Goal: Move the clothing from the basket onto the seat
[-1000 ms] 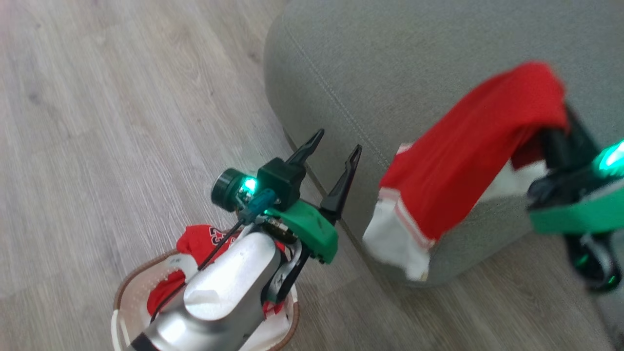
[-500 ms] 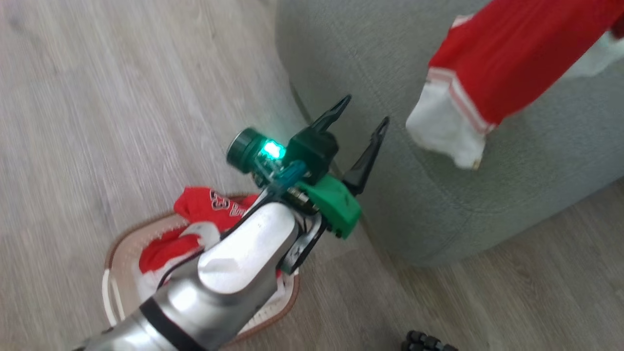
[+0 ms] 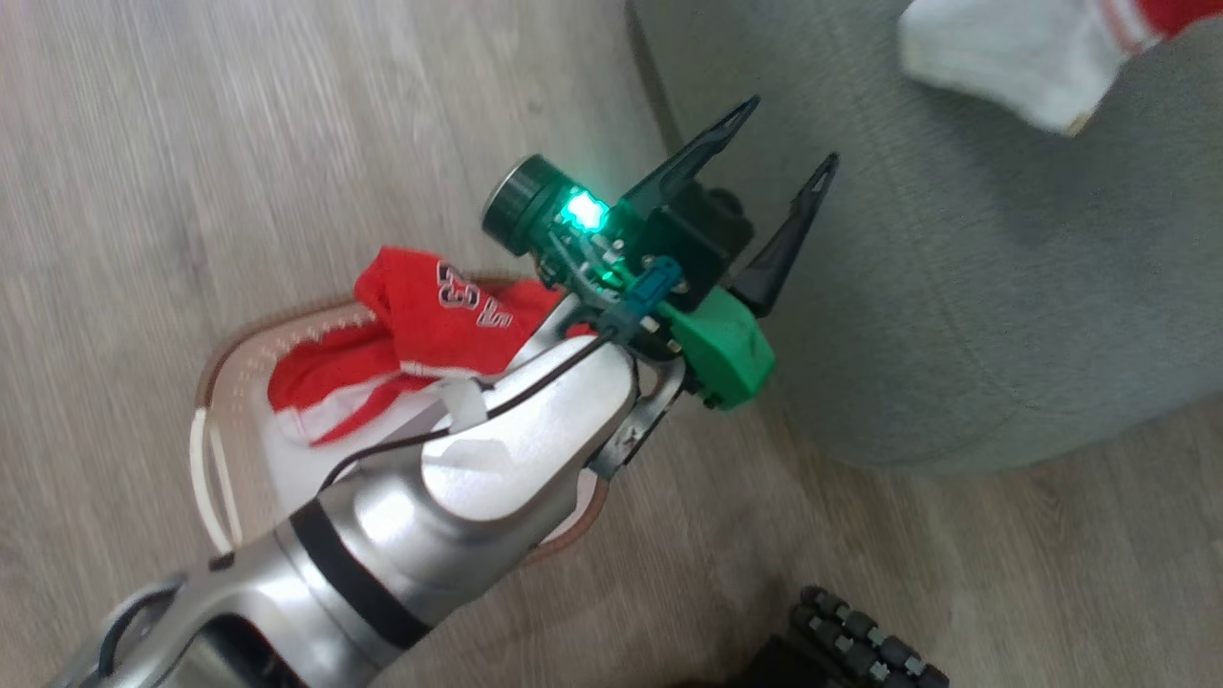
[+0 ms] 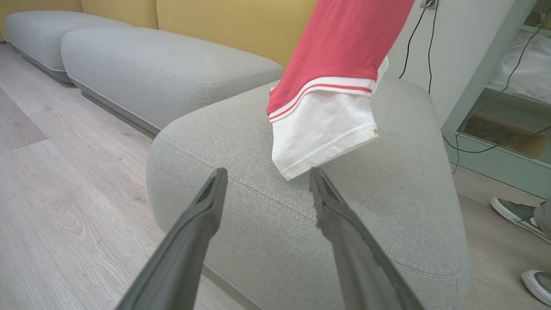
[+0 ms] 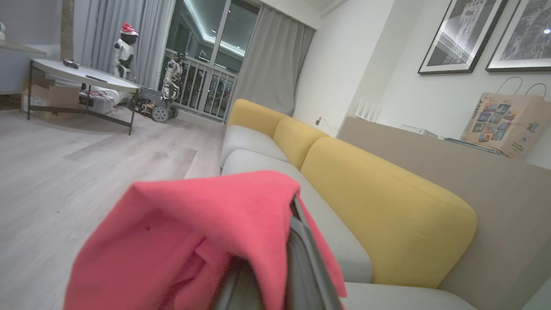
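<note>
The white basket [image 3: 218, 355] with a brown rim stands on the floor beside the seat [image 3: 965, 287]. In it lies red clothing [image 3: 430, 311] with white trim and black figures. My left gripper [image 3: 791, 132] hangs open and empty beside the basket, its fingers pointing at the seat [image 4: 387, 202]. A red garment [image 4: 340, 60] with a white hem [image 3: 1013, 53] hangs above the seat cushion. In the right wrist view, that garment [image 5: 202, 228] is draped over my right gripper [image 5: 292, 219], which is shut on it.
Two more grey cushions [image 4: 163, 69] with yellow backs [image 5: 379, 206] run along the wall. A person's shoes [image 4: 516, 213] stand on the floor right of the seat. Cables [image 4: 430, 43] hang on the wall. My base's black wheel [image 3: 860, 640] is near the basket. Wood floor [image 3: 191, 143] lies left.
The head camera has swung, so the whole picture shifted. The hanging red garment has moved further across the seat. The left gripper stays open by the seat's edge.
</note>
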Robot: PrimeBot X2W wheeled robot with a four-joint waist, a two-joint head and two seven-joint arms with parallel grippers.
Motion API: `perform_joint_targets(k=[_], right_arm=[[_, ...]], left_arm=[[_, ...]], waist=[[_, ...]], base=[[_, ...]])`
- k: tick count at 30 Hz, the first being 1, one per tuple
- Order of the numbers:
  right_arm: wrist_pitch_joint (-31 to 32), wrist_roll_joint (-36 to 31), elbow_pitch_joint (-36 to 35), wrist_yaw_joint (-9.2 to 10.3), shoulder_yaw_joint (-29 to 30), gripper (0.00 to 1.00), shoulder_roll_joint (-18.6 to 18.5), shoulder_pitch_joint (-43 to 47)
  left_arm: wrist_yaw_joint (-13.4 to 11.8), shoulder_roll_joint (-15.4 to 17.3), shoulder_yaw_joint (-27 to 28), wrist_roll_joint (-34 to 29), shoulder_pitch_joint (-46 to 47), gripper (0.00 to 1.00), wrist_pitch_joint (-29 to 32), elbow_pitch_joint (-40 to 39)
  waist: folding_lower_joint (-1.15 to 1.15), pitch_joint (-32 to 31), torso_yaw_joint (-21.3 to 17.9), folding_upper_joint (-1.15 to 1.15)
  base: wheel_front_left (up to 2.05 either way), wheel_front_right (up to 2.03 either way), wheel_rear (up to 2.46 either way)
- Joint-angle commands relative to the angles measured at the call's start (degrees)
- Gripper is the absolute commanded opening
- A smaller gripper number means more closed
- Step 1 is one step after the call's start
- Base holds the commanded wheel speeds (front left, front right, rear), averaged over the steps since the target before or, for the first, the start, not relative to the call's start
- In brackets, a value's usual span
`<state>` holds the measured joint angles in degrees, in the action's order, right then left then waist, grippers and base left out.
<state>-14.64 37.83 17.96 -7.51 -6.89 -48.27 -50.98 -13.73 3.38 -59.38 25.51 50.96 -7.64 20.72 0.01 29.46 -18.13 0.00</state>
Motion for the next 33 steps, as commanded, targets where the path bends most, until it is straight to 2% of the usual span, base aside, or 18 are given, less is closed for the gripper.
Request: perform_joint_targets(k=[1,6,15,20,23,26,32,33], right_arm=[[-0.36,0.58,0.73,0.02,1.3,0.0,-3.06,-0.57],[-0.36,0.33,6.82,0.02,0.13,0.0,-2.72,-1.34],[-0.36,0.38,16.89,0.02,-7.37,0.0,-2.87,-2.7],[-0.34,4.41,25.67,0.02,-16.71,0.0,-2.93,-3.39],[2.61,8.37,29.87,0.02,-23.46,0.0,-3.85,-5.18],[5.58,12.17,32.02,0.02,-28.72,0.0,-4.81,-6.99],[7.67,18.09,34.1,0.02,-36.13,0.0,-6.04,-9.53],[7.63,18.78,34.4,0.02,-37.14,0.36,-6.21,-9.88]], left_arm=[[-0.85,-0.48,0.13,0.67,3.1,1.0,0.19,-2.01],[-2.91,-0.49,-2.74,2.51,5.89,1.0,-0.43,-2.22],[-5.66,-0.49,-6.8,5.94,9.35,1.0,-2.06,-1.72],[-7.02,-0.5,-8.51,8.27,10.26,1.0,-3.4,-1.17],[-7.6,-0.5,-9.3,9.54,10.75,1.0,-4.17,-0.98],[-8.13,-0.5,-9.97,10.63,11.16,1.0,-4.8,-0.72],[-8.81,-0.5,-10.97,12.46,11.69,1.0,-5.8,-0.18],[-8.87,-0.5,-11.08,12.74,11.7,1.0,-5.96,-0.07]], waist=[[-0.01,3.45,1.77,0.0],[-0.01,6.38,2.66,0.0],[-0.01,9.0,4.46,0.0],[-0.01,9.03,5.31,0.0],[-0.01,8.83,5.74,0.0],[-0.01,8.5,6.05,0.0],[-0.01,7.36,6.41,0.0],[-0.01,6.99,6.45,0.0]], base=[[0.0,0.0,0.0],[0.0,0.0,0.0],[0.0,0.0,0.0],[0.0,0.0,0.0],[0.0,0.0,0.0],[0.0,0.0,0.0],[0.0,0.0,0.0],[0.0,0.0,0.0]])
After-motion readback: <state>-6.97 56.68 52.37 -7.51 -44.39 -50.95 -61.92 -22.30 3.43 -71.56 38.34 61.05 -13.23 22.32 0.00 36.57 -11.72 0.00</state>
